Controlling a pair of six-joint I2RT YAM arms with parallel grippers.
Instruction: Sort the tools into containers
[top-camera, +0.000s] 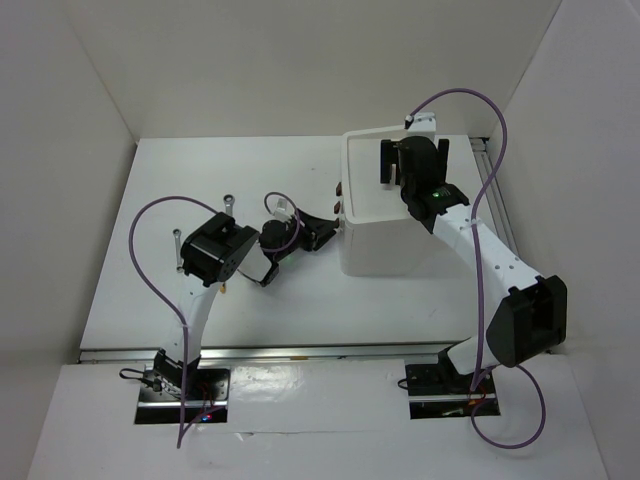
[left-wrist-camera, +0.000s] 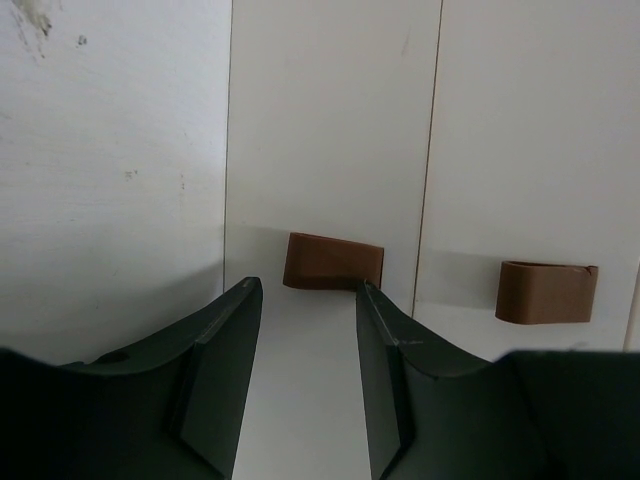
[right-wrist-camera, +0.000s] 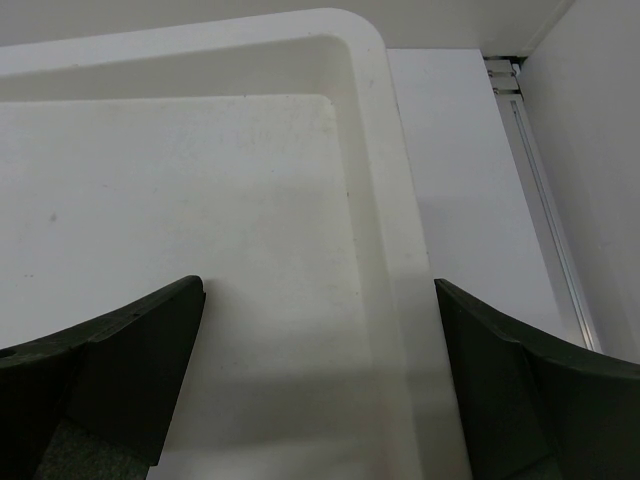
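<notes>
From above, a silver tool (top-camera: 229, 203) and another (top-camera: 178, 243) by the left arm (top-camera: 205, 300) were too small to name, perhaps wrenches. The box unit (top-camera: 385, 250) showed its own drawer fronts edge-on there. The wrist views cut off the tray (right-wrist-camera: 370, 150) at the left, and the left claw (left-wrist-camera: 308, 290) and right claw (right-wrist-camera: 320, 285) at the bottom.

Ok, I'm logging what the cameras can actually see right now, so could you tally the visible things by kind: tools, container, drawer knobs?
Silver wrenches: 2
White box unit: 1
Brown drawer knobs: 3
Total: 6
No screwdrivers or pliers can be made out in these views.
</notes>
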